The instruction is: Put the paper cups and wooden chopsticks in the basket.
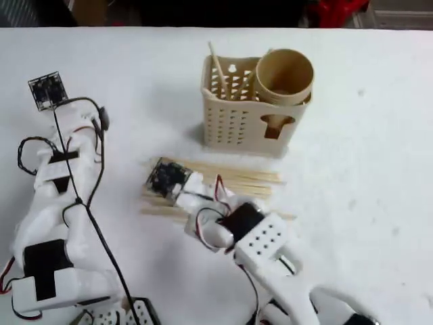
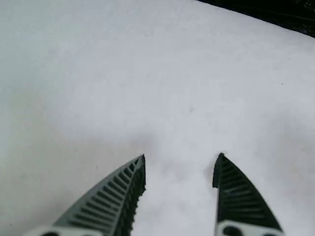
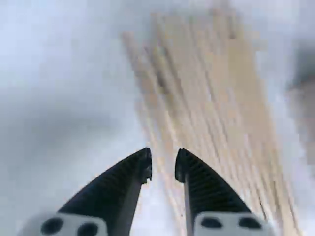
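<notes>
Jaws narrowly parted, the right gripper [image 3: 163, 160] hovers over the wooden chopsticks [image 3: 197, 98], light, stiff, roll-prone sticks probably best pinched mid-length; the left gripper [image 2: 181, 162] gapes.

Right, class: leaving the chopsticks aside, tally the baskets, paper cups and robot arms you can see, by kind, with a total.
Basket: 1
Paper cup: 1 visible, in the basket
Robot arms: 2
Total: 4
</notes>
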Robot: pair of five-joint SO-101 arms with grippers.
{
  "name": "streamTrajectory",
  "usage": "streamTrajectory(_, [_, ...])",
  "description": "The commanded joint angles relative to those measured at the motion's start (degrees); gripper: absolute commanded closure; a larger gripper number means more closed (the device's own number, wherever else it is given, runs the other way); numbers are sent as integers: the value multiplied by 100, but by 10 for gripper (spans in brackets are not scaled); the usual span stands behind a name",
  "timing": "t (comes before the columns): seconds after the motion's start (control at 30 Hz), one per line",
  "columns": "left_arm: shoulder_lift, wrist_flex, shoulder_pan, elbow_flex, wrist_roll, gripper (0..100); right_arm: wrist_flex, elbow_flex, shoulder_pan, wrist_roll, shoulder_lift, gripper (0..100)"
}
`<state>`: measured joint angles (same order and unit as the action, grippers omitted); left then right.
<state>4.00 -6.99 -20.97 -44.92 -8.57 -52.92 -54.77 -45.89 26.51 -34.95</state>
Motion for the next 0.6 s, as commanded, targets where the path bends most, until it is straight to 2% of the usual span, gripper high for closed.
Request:
streamTrajectory(0.0, [13, -9, 110, 281, -35, 766, 365, -114, -127, 580, 347, 906])
streamTrajectory(0.2, [13, -9, 110, 273, -35, 766, 822, -158, -189, 765, 1103, 803])
streamTrajectory(0.47, [22, -9, 110, 273, -35, 766, 1077, -132, -171, 1073, 1727, 801])
streamTrajectory(0.57, [22, -9, 110, 273, -35, 766, 1033, -62, -180, 1081, 1780, 837])
